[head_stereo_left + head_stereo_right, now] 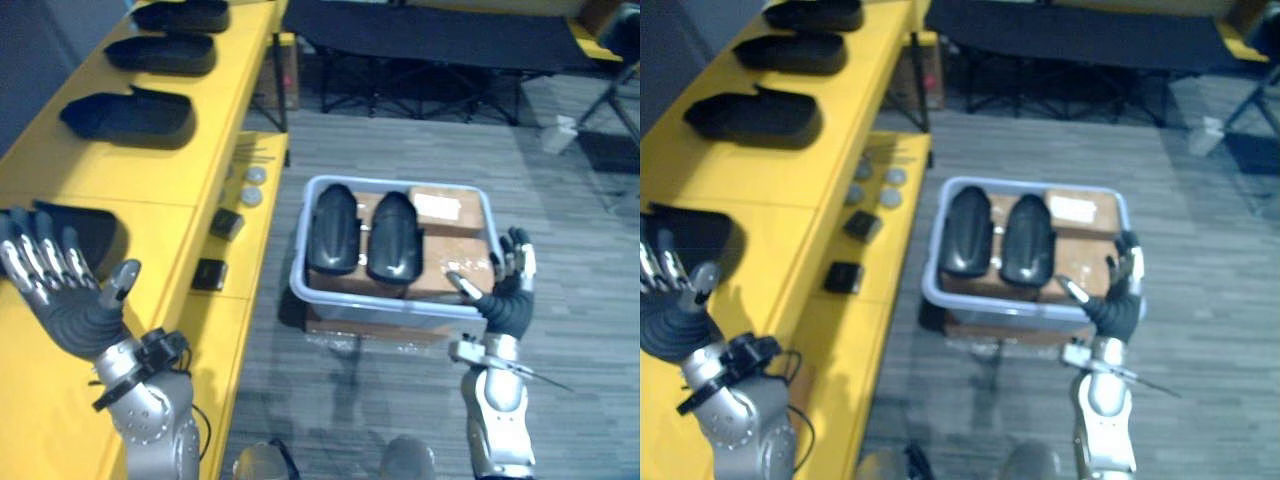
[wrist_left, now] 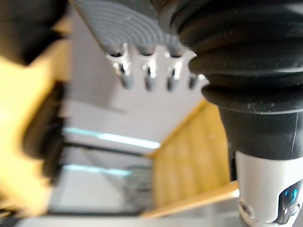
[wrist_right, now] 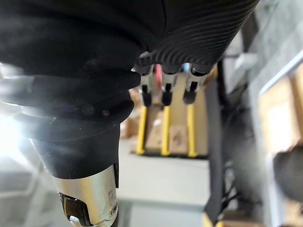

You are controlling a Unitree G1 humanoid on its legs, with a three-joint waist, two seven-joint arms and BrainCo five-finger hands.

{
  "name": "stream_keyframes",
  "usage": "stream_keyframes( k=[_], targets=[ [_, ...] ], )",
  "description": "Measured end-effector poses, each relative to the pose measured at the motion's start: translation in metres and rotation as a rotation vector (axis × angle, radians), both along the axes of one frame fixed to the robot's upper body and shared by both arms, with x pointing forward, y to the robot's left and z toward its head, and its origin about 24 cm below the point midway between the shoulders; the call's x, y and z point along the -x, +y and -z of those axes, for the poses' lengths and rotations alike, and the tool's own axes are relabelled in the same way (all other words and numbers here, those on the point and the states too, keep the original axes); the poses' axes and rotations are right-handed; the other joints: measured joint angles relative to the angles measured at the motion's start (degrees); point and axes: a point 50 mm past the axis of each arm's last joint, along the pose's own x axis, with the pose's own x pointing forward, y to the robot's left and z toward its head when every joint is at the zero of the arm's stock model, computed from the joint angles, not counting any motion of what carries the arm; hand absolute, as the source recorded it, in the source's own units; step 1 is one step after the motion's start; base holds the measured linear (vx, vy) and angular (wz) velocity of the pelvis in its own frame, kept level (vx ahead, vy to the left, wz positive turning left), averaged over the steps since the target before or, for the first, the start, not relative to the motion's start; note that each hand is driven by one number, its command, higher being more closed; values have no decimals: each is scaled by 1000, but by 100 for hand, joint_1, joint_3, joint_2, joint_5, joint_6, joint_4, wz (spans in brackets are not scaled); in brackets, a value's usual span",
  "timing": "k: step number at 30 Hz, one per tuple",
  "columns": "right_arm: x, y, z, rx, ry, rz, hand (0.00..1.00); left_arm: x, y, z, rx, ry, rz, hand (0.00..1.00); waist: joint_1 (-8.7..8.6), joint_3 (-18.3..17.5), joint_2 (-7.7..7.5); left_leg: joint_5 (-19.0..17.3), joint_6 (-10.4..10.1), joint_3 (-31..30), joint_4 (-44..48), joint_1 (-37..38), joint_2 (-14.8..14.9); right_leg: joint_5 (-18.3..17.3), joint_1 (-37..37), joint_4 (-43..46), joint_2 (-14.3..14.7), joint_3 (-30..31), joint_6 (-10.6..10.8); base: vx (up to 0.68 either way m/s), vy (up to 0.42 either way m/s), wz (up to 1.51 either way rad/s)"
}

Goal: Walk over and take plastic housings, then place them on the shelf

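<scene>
Grey floor (image 1: 560, 220) boards run under me, and a long yellow shelf (image 1: 150, 230) stands on my left side. Four black plastic housings lie in a row on that shelf, the farthest one (image 1: 185, 15) near the back and the nearest housing (image 1: 95, 235) just past my left hand (image 1: 70, 300). That hand is up over the shelf with its fingers spread wide and nothing in it. On the floor beside the shelf sits a clear bin (image 1: 380, 303) with cardboard boxes (image 1: 450, 262) inside. Two more black housings, the left bin housing (image 1: 333, 228) and the right bin housing (image 1: 393, 236), lie side by side on top of the boxes. My right hand (image 1: 508, 300) is raised by the near right corner of the bin, fingers loose and open, holding nothing. Two small black blocks (image 1: 226, 223) lie on the shelf edge close to the bin. I think I am between trips: some housings are on the shelf and two are left to fetch. Next I would need to turn toward the bin, lower a hand onto one housing, and curl the fingers round its smooth rounded back. That shell looks slippery, so I would want a firm hold before I lift it. Then I would set it down on a bare yellow spot near me.
</scene>
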Motion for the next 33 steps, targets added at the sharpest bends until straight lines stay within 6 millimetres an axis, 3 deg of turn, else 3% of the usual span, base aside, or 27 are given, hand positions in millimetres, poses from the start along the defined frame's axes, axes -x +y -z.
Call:
stream_keyframes(
  k=[3,4,7,10,13,15,18,20,22,25,28,29,33],
  targets=[
    [-1,-14,5,12,45,24,0,-2,-6,2,47,-15,36,0,-20,75,227,4,-7,-261,297,-248,307,-100,-33,-261,315,-102,-98,-54,-220,-34],
    [-3,-20,5,24,52,37,0,-4,-12,4,66,-17,82,0,-23,124,320,10,-11,-391,308,-333,316,-129,-146,-267,363,-86,-148,-91,-179,-36],
    [-5,-28,10,29,76,65,0,-10,-25,15,74,36,182,0,-86,156,389,133,-20,-527,110,-331,166,-133,-260,-346,355,-11,-155,-62,-67,-29],
    [-4,-39,24,-47,122,110,0,-22,-46,45,33,210,370,0,-167,152,400,166,-70,-604,-156,-168,-23,-119,-214,-504,300,78,-132,-50,12,-17],
    [-9,-56,39,-91,191,161,0,-31,-61,87,-3,463,499,0,-184,157,394,211,-72,-728,-294,-167,-228,-32,-238,-555,162,99,-49,-74,85,4],
    [-24,-71,46,-99,251,177,0,-32,-62,121,20,657,515,0,-141,162,397,248,-18,-797,-310,-191,-403,58,-235,-596,6,107,40,-87,117,9],
    [-51,-89,45,-128,301,198,0,-27,-65,144,-3,796,559,0,-73,208,435,277,30,-1055,-283,-327,-590,180,-234,-660,-159,47,119,-67,82,20],
    [-69,-103,35,-139,311,219,0,-26,-69,152,-10,850,578,0,59,348,476,321,100,-1139,-266,-428,-654,294,-237,-737,-230,-4,138,-109,82,29],
    [-92,-123,7,-113,292,257,0,-24,-74,169,-30,930,599,0,128,600,593,369,169,-1401,-177,-693,-771,400,-270,-757,-348,-220,149,-142,71,48],
    [-113,-136,-19,-121,290,265,0,-12,-75,192,-31,1044,600,0,339,832,651,399,217,-1560,2,-1029,-802,500,-449,-748,-380,-279,157,-131,51,23],
    [-122,-143,-33,-145,279,249,0,-2,-76,205,-28,1091,605,0,501,933,662,401,221,-1737,203,-1315,-816,521,-549,-685,-402,-420,143,-100,36,27],
    [-125,-147,-43,-149,264,254,0,0,-79,210,-25,1103,614,0,601,983,689,400,222,-1785,310,-1456,-825,519,-661,-600,-431,-419,142,-97,32,11],
    [-140,-150,-79,-120,212,259,0,2,-81,216,-28,1095,605,0,710,1182,842,374,261,-2027,617,-1852,-853,510,-944,-332,-525,-455,131,-94,32,15]
  ],
)
